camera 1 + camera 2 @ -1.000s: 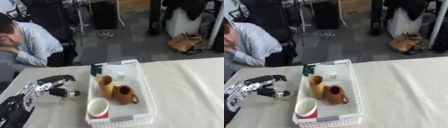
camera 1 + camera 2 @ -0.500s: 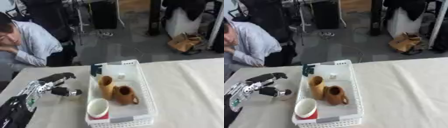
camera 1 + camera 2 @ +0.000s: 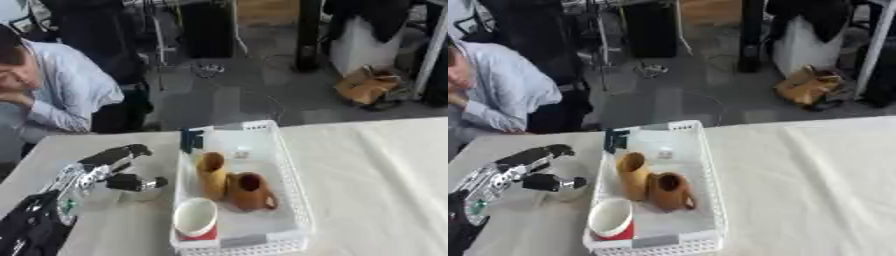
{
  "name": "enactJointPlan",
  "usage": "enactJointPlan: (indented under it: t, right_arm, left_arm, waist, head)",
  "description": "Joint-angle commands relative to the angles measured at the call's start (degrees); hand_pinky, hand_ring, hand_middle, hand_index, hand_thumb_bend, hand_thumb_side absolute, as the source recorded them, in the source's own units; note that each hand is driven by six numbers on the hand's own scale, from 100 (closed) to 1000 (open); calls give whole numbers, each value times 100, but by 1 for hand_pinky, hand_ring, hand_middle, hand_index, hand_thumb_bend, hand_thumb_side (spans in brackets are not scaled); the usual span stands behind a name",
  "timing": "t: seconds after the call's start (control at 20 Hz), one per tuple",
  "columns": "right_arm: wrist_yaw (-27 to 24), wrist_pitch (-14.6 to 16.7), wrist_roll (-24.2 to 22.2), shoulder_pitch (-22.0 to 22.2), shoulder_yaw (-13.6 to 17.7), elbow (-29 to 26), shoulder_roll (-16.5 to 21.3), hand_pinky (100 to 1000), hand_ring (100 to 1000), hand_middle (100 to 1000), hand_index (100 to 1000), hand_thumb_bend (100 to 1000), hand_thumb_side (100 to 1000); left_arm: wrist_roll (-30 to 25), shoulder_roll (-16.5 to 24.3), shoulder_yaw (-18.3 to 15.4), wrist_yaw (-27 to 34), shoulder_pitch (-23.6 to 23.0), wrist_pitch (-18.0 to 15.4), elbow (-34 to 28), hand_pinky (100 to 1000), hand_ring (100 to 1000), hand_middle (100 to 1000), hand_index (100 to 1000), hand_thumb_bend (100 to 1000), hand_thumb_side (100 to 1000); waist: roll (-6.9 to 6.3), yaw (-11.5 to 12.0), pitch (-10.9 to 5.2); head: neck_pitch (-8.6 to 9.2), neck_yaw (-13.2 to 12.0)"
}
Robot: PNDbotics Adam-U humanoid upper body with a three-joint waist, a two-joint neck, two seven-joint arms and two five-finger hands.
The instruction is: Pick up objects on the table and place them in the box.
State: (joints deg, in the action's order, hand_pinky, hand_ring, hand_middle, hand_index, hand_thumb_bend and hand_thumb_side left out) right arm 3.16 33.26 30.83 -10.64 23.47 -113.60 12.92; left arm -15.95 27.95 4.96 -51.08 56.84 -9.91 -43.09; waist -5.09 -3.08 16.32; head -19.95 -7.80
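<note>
The white perforated plastic box [image 3: 293, 200] on the worktop [image 3: 385, 185] contains two brown mugs [image 3: 249, 190], one red-and-white cup [image 3: 196, 220]. The left hand [image 3: 109, 170] is open over one pale object [image 3: 140, 191].

We see a white lattice-walled box [image 3: 293, 185] lying lengthwise on the table. Inside it, we find a tan cup [image 3: 211, 172] upright, a brown mug [image 3: 248, 190] tilted just beside it, touching, and a white cup with a red base [image 3: 197, 220] upright at the near end. A dark green item [image 3: 192, 139] stands in the far left corner.
</note>
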Motion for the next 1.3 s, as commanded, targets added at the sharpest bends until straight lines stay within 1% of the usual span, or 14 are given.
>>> enactJointPlan:
  t: [0.05,0.2,0.35,0.75,1.3]
  right_arm:
    - [-56,38,-2,-63,-12,-99,53,741,808,662,649,100,1000]
    - [-67,39,-5,-64,-14,-99,52,741,808,662,648,100,1000]
    - [-75,36,-10,-65,-19,-99,58,741,807,661,647,100,1000]
    - [-106,37,-21,-77,-33,-99,66,742,807,658,648,100,1000]
    - [-122,57,-32,-102,-40,-99,61,743,808,658,650,100,1000]
  left_arm:
    - [43,90,-96,0,146,38,12,1000,1000,1000,1000,772,887]
    - [11,77,-114,-9,168,72,61,1000,1000,1000,1000,773,890]
    - [15,80,-128,-2,202,72,49,1000,1000,1000,1000,754,901]
    - [-28,92,-180,-30,290,158,115,1000,1000,1000,1000,738,925]
    - [-66,64,-279,-179,403,225,323,1000,1000,1000,1000,741,926]
  waist:
    - [33,-3,-81]
    - [32,-16,-77]
    - [28,-15,-78]
    - [24,-40,-74]
    - [17,-108,-35]
  head:
    - [60,2]
    - [59,-2]
    - [60,-6]
    - [111,-20]
    - [155,-64]
